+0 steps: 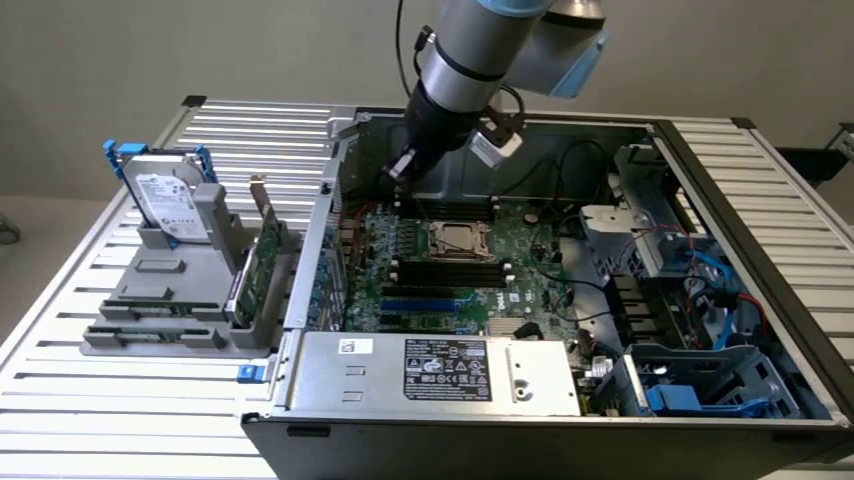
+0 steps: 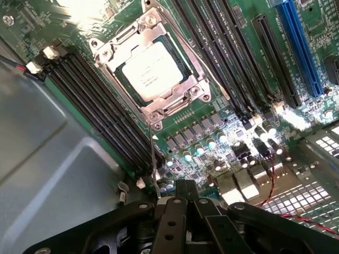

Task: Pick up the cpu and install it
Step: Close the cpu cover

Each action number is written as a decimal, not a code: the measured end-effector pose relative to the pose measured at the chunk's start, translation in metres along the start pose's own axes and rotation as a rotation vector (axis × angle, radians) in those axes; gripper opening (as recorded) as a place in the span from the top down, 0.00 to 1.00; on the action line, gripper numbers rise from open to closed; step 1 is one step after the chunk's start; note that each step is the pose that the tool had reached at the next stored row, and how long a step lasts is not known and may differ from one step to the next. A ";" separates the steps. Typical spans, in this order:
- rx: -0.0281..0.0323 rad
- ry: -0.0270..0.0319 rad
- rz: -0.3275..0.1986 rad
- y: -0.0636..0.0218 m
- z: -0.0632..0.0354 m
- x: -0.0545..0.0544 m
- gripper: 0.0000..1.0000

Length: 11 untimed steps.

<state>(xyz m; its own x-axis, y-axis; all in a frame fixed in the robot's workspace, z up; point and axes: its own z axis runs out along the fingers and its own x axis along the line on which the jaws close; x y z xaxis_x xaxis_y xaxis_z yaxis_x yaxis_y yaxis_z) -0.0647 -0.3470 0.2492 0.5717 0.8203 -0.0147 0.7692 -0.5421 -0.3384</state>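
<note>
Far off to the exterior view's left of the end effector (image 1: 400, 170), a grey rack (image 1: 160, 300) stands on the slatted counter (image 1: 80, 400). It holds a hard drive (image 1: 167, 195) upright on its edge, probably so that each part can be reached from above. The rack is well apart from the end effector and outside the open case (image 1: 534, 445).

The end effector hangs inside the case near its back wall, above the motherboard (image 1: 534, 290). In the wrist view its 2 fingers are pressed together with nothing between them, so it carries nothing.

The cpu (image 2: 150, 71) lies below the end effector and ahead of it, apart from the fingers. It sits flat inside the metal-framed socket (image 2: 177, 103), silvery top up and edges square to the frame, as a seated chip would lie. In the exterior view the same chip (image 1: 459, 240) is just toward the case front from the end effector. Whether the frame is latched down over it is hard to tell from here. Black memory slots (image 2: 100, 106) run along both sides of the socket, which leaves open access to the chip only from above; that fits the high, downward-looking pose of the arm.

Further to the exterior view's right of the end effector is a metal drive cage (image 1: 627, 225), and the power supply (image 1: 441, 370) lies along the case front, well clear.
</note>
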 end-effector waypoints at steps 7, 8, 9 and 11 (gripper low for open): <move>-0.0022 0.0185 0.067 -0.0005 0.0070 -0.001 0.89; -0.0014 0.0226 0.079 -0.0004 0.0073 -0.001 0.89; 0.0008 0.0252 0.091 -0.0004 0.0075 -0.001 0.89; 0.0076 0.0264 0.109 -0.0006 0.0076 -0.002 0.89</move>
<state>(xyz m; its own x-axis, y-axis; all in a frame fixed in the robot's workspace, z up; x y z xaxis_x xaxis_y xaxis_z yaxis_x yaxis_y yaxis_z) -0.0683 -0.3465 0.2423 0.6592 0.7515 -0.0270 0.6999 -0.6263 -0.3433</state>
